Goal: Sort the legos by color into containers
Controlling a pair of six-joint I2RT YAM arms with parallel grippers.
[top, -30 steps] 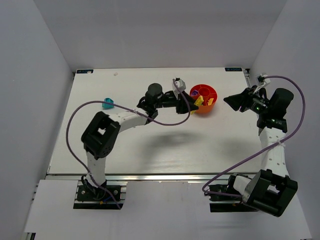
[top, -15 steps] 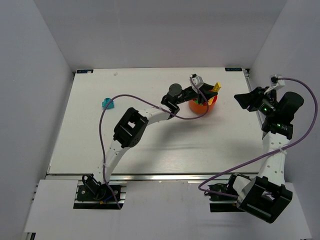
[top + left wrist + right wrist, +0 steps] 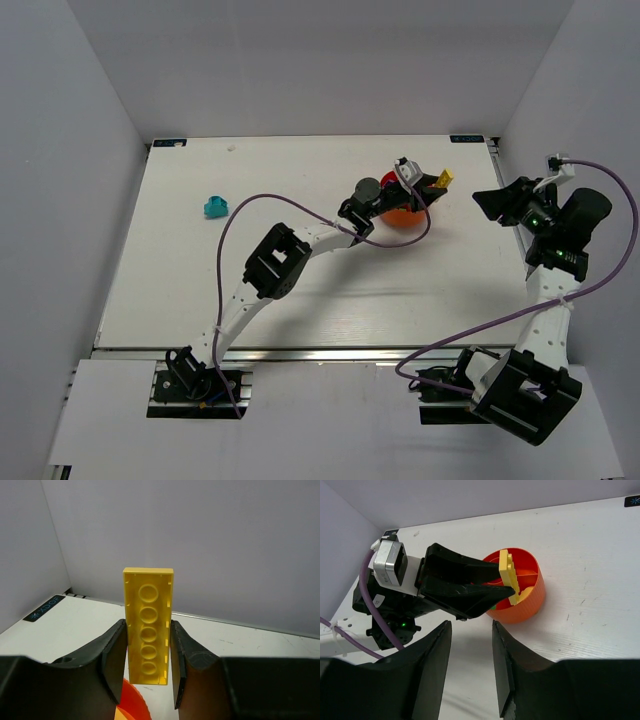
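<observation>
A small teal plastic toy brick (image 3: 213, 207) lies alone on the left part of the white tabletop (image 3: 300, 290), well apart from everything else. The left arm stretches across the table to the round orange plastic bowl (image 3: 405, 218) with radial dividers, which stands toward the far right of the table. Over this bowl the left gripper (image 3: 432, 182) holds a long, flat yellow plastic brick (image 3: 148, 635). In the left wrist view its two black fingers (image 3: 114, 660) press against the brick's long sides, and the brick stands on end between them with a row of round sockets facing the camera. The right wrist view shows the brick above the bowl's rim, clear of the compartments, with a bit of yellow and a bit of green inside the bowl. To the right of the bowl, the right gripper (image 3: 485, 203) hangs above the table and points toward the bowl, its fingers (image 3: 432, 670) apart with nothing between them.
</observation>
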